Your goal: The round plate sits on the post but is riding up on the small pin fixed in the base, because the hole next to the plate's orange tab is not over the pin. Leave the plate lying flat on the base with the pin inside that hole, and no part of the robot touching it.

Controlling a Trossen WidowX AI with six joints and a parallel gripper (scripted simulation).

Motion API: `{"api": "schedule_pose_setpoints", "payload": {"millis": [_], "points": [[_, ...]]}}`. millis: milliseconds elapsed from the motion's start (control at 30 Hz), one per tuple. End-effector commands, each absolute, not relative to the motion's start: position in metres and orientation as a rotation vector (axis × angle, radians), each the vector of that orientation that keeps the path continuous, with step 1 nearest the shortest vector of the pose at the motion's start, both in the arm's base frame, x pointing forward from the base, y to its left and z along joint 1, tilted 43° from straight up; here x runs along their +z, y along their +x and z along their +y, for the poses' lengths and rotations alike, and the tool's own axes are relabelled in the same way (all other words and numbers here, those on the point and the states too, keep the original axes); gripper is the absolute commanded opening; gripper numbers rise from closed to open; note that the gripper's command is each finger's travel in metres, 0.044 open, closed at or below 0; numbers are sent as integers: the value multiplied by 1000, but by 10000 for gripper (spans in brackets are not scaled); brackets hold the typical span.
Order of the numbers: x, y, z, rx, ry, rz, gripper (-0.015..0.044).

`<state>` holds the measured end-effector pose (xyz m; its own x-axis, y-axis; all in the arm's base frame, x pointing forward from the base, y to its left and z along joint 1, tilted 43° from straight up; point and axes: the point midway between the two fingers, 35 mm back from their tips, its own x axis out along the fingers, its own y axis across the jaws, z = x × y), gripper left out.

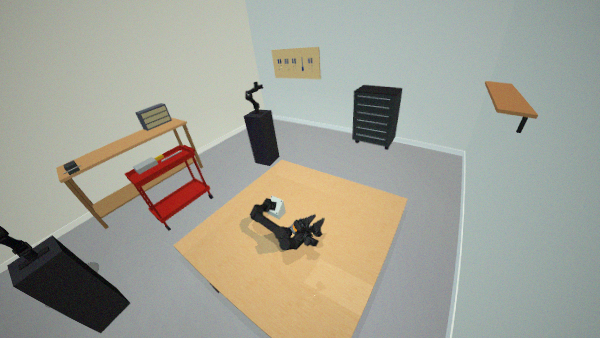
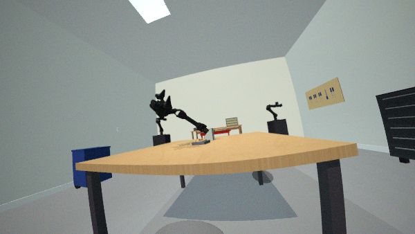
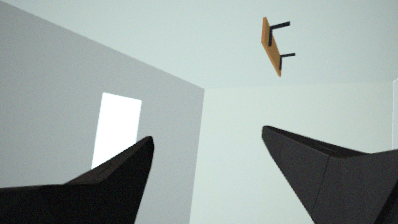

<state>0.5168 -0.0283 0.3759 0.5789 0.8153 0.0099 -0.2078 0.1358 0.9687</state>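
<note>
My gripper (image 1: 319, 218) (image 2: 166, 93) (image 3: 208, 136) is open and empty, raised high above the table with its fingers pointing up. In the wrist view only walls, a ceiling light and a wall shelf show beyond the fingers. A small orange patch (image 1: 294, 229), which looks like the plate's tab, shows beside the arm in the top view; the arm hides most of what is around it. In the exterior view the low grey base (image 2: 201, 142) lies on the table below the arm, with small orange parts on it. The plate's tilt, the hole and the pin cannot be made out.
A pale upright block (image 1: 279, 207) (image 2: 211, 134) stands on the wooden table (image 1: 350, 200) (image 2: 263, 147) beside the arm's far end. A red cart (image 1: 180, 196), a workbench (image 1: 115, 146), a dark drawer cabinet (image 1: 376, 117) and two pedestals with other arms stand around the table.
</note>
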Motion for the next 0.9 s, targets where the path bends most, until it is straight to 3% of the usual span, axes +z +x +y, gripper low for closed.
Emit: {"api": "schedule_pose_setpoints", "payload": {"millis": [0,233,467,867], "points": [[373,519,-28,800,1225,619,374],[261,553,-12,296,1299,685,190],[152,526,-10,-149,1085,868,6],[48,397,-33,-636,296,1296,0]]}}
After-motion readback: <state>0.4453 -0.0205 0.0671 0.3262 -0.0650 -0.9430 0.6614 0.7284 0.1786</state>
